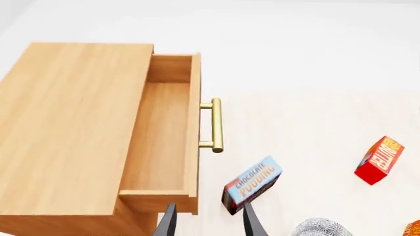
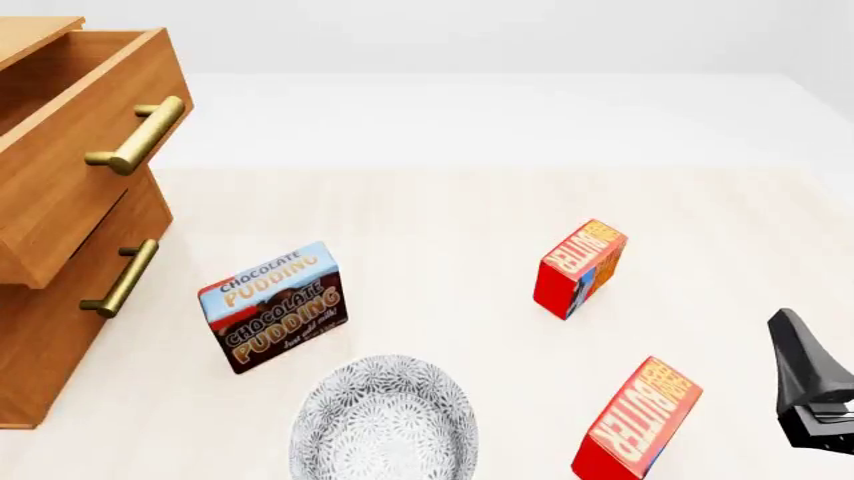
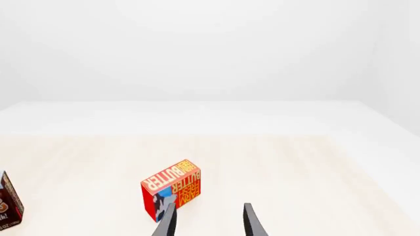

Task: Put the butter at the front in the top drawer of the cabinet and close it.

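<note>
Front view: the cabinet (image 2: 54,300) is seen at the left edge of the table (image 2: 441,200), and its top drawer (image 2: 80,150) is pulled out, the brass handle (image 2: 138,135) standing clear of the lower drawer's handle (image 2: 118,280) beneath it. A chocolate pudding box (image 2: 274,305) is stood upright nearest the cabinet, with a patterned grey plate (image 2: 384,425) just in front of it, apart from it. Two butter cartons are found farther from the cabinet than the pudding box: the butter at the front (image 2: 638,422) is tilted near the lower edge of the picture, and the other butter carton (image 2: 579,268) is set behind it, well apart. Part of the right gripper (image 2: 809,390) is shown just beyond the front butter on the side away from the cabinet, not touching it.

In the left wrist view the drawer interior is seen bare, and the left gripper (image 1: 208,221) is held above the drawer's near corner with its fingers spread and nothing between them. In the right wrist view the right gripper's fingers (image 3: 253,223) are likewise parted and nothing is gripped; one butter carton lies just ahead of them
</note>
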